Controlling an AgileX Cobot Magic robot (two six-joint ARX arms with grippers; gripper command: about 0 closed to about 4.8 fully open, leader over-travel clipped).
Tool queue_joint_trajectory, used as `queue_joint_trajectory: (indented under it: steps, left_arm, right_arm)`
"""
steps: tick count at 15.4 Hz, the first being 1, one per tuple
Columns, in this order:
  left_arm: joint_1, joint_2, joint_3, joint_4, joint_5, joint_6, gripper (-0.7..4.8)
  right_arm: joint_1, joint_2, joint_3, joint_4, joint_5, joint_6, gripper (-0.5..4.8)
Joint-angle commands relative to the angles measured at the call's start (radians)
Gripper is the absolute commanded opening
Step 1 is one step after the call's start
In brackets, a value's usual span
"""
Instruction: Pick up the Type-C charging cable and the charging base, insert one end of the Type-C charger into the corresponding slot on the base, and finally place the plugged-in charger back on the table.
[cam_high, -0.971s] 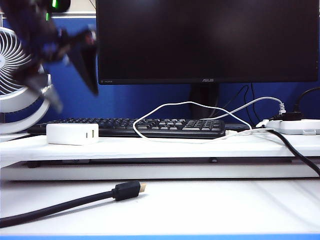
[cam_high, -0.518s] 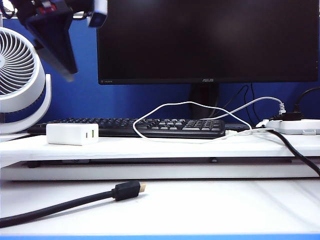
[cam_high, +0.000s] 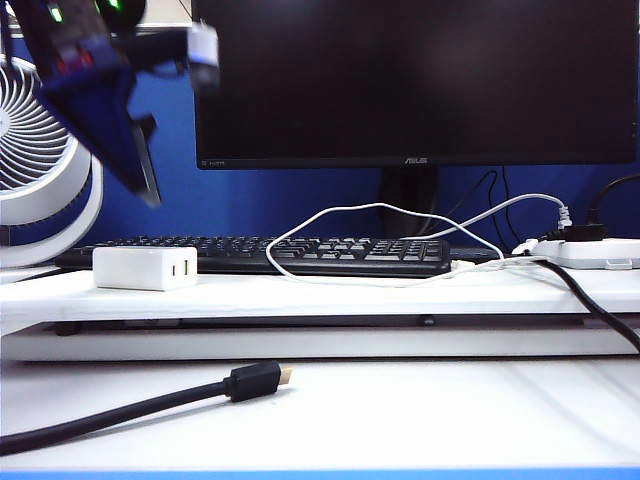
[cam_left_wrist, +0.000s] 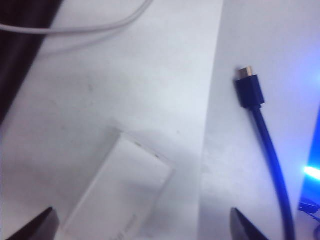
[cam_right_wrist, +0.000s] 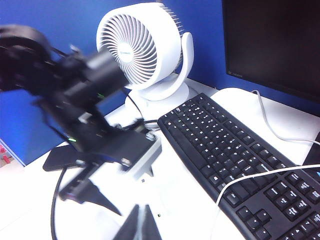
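Turning: left gripper (cam_high: 140, 165) has rolled since a second ago, jaws spread wide, nothing held.
Below it: charging base (cam_left_wrist: 120, 197) lies on the counter (cam_high: 400, 410) shelf, between the open fingertips' line, not yet touched.
Off to its side: Type-C charging cable (cam_high: 385, 245) looped over the keyboard (cam_high: 300, 255), untouched.
Right gripper (cam_right_wrist: 141, 225): closed, empty, parked well apart.
Meaning: a grasp on the base looks imminent.

above base (cam_high: 145, 268): open air below the wide-open left gripper (cam_high: 140, 180)
behind base: keyboard (cam_high: 300, 255)
beside base: fan (cam_high: 40, 160)
right gripper (cam_right_wrist: 140, 225): shut, away to the side
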Motion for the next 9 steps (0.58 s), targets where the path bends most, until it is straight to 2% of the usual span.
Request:
queue_joint_trajectory:
  steps: [1,9]
  left_arm:
    - [0.0,0.064,0.0,0.059,-0.006,0.007,4.79]
    - [0.0,0.151,0.0,0.079,-0.039,0.007,4.79]
  right_arm:
    - [0.001,-0.003,0.006,0.01,-0.004,-0.003,-0.02]
    - [0.001,-0.003,0.006,-0.031,-0.003,-0.003,-0.02]
